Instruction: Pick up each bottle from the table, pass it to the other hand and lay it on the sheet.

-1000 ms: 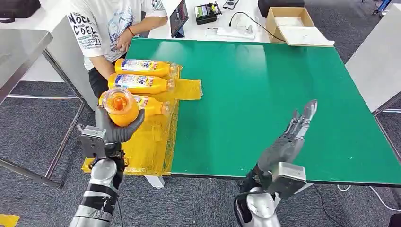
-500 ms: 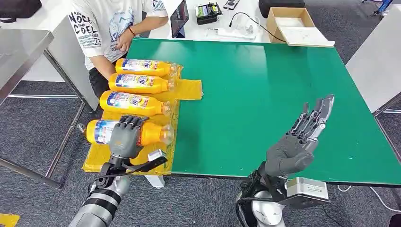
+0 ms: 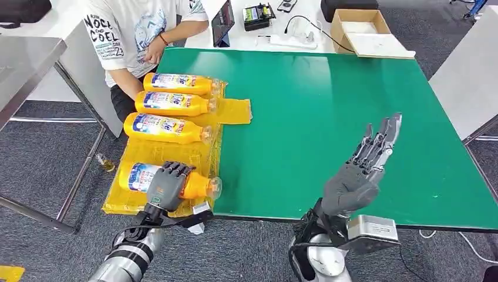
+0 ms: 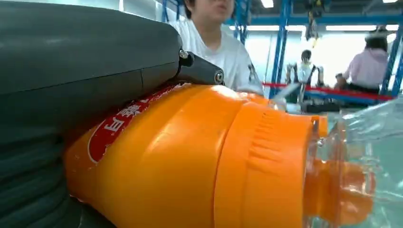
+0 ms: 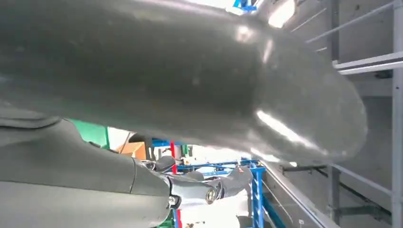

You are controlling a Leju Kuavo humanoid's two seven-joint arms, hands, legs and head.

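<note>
Left hand (image 3: 166, 187) is wrapped over the body of an orange bottle (image 3: 197, 185), its dark fingers curled across the top just beside the blue and white label, and the bottle lies on its side on the near end of the yellow sheet (image 3: 176, 151), clear cap pointing toward the green table (image 3: 329, 106). From the left wrist view the same bottle (image 4: 190, 161) presses up against the grey hand (image 4: 71, 61), with the clear cap at its end. Three more bottles lie side by side on the sheet farther back, all with caps toward the green: the nearest of them (image 3: 167, 128), a middle one (image 3: 175, 103), and the far one (image 3: 181, 84), well apart from the held bottle. Right hand (image 3: 361, 170) is raised over the near part of the green table, fingers spread apart and stretched upward, holding nothing. A person in a white printed shirt (image 3: 132, 29) sits at the far left corner of the table, next to the far bottle. Beyond the table's back edge, a cardboard box (image 3: 364, 29) rests on a white surface.
</note>
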